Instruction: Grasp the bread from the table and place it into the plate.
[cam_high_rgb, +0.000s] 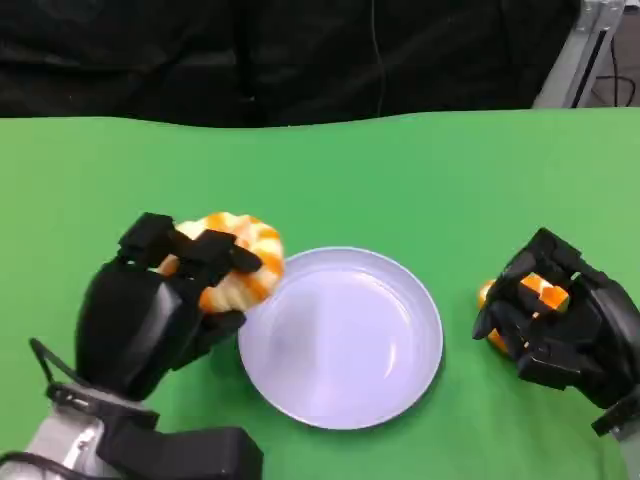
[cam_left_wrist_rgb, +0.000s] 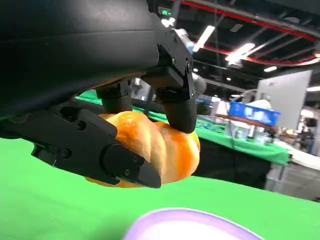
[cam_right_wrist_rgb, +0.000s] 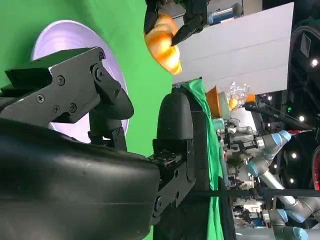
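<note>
Closest to me in the head view, my left hand (cam_high_rgb: 165, 300) is gripping the bread (cam_high_rgb: 240, 262) just beside the plate (cam_high_rgb: 340, 335), whose right side has my right hand (cam_high_rgb: 560, 320) curling over something orange (cam_high_rgb: 541, 291). Left wrist view: fingers (cam_left_wrist_rgb: 177, 107) are clamping the bread (cam_left_wrist_rgb: 160, 147) above the green table (cam_left_wrist_rgb: 50, 205). Right wrist view: I cannot tell that hand's grip.

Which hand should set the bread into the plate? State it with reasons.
Left. The left hand already grips the bread right beside the plate rim. The right hand sits on the plate's right side over an orange object.
</note>
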